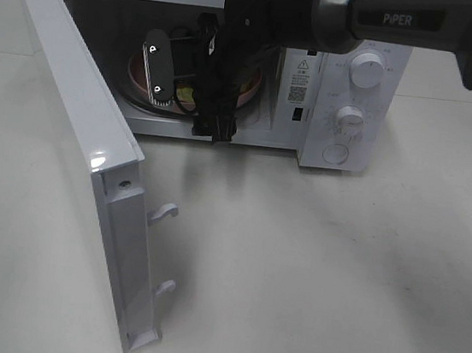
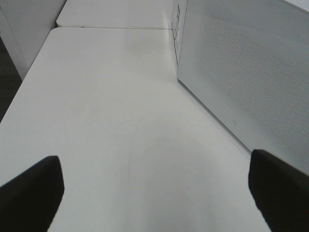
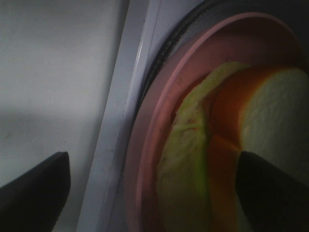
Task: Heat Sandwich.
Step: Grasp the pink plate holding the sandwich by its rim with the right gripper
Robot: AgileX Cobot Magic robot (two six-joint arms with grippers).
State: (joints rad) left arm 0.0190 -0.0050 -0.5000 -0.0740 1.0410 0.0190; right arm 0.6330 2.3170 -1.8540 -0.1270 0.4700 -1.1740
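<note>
The sandwich is lying on the pink plate, which is sitting inside the microwave. The right gripper is being held in the cavity, low over the plate's rim, with its jaws spread wide and nothing being gripped. The sandwich is lying off-centre between the fingers: one finger is overlapping it, the other is standing outside the plate rim. Its layers are running across the line joining the fingers. The right arm is being reached in from the right and is by far the nearer. The left gripper, jaws also wide and empty, is being held over bare worktop just beside the open door. Withdrawal of the right arm is judged necessary before door closure.
</note>
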